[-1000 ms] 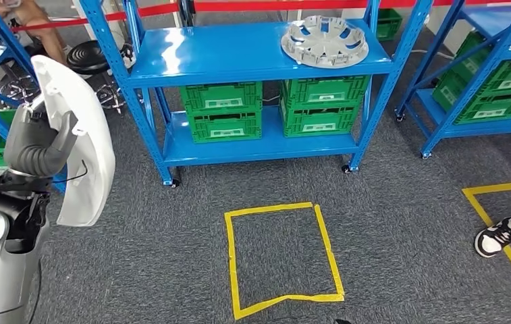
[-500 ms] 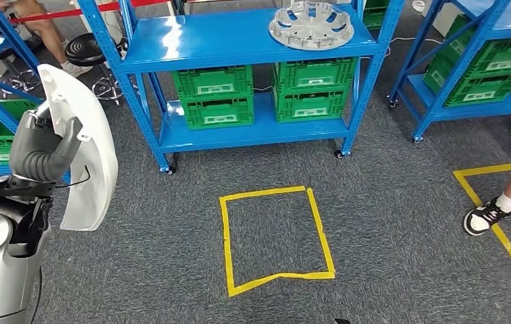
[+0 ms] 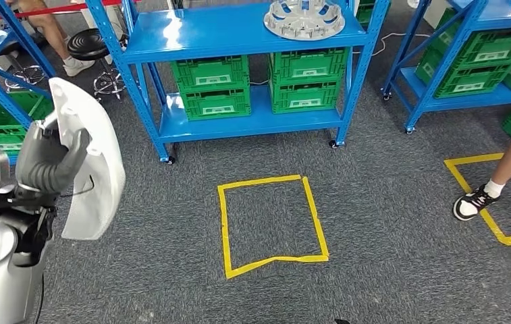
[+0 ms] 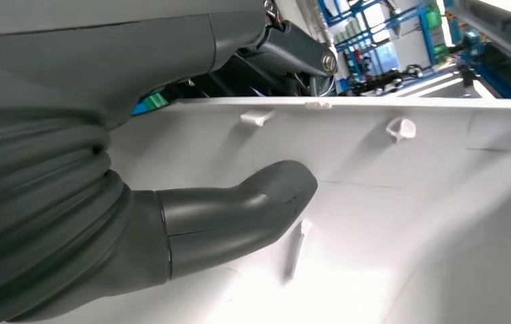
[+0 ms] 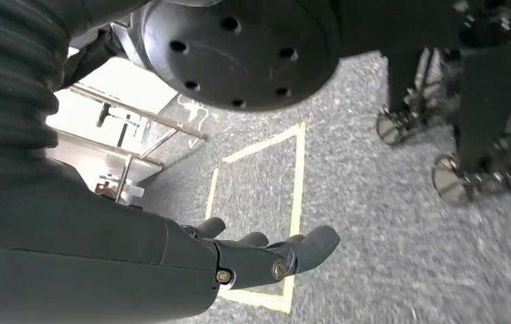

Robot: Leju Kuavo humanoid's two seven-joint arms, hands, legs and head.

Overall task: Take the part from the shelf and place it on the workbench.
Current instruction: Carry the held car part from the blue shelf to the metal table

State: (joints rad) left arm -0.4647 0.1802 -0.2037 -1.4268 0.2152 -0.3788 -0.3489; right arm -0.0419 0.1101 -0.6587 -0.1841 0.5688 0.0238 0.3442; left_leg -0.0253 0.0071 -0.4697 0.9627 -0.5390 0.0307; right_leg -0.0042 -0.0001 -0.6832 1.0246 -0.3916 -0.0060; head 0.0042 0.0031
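At robot's left: left hand (image 3: 50, 162) grips white part (image 3: 94, 169), long axis near upright; right hand (image 5: 266, 260) hangs empty, fingers loosely extended; workbench unseen.

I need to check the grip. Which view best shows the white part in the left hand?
The head view: the whole white part shows in the left hand. The left wrist view shows its inner face close up, thumb pressed against it.
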